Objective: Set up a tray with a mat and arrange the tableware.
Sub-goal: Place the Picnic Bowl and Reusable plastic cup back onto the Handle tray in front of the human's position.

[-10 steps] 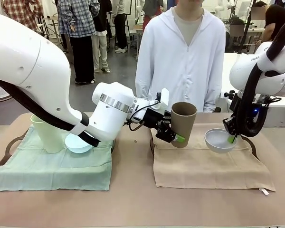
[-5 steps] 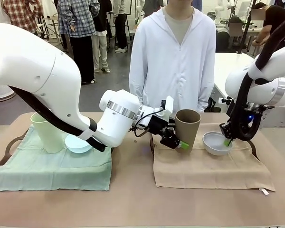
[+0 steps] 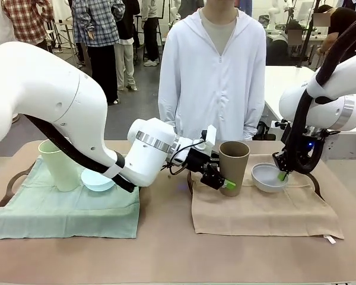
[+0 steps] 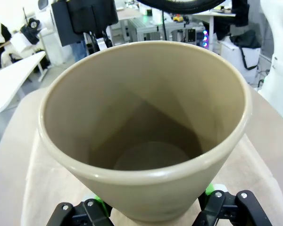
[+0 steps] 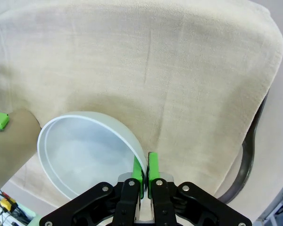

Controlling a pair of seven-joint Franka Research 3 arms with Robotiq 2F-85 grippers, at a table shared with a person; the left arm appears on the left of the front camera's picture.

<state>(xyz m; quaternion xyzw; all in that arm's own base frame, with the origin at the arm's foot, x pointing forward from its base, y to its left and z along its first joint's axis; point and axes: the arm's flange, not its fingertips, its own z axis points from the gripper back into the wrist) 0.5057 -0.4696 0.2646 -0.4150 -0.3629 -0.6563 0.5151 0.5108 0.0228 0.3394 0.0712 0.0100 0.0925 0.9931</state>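
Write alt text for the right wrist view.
The right gripper, its jaws shut, pinches the rim of a whitish bowl over a beige mat. A dark tray handle curves out from under the mat at the right edge.

Even, bright overhead light is seen throughout; shadows are kept soft. Beyond the jaws, edges are bent by wide-angle distortion.
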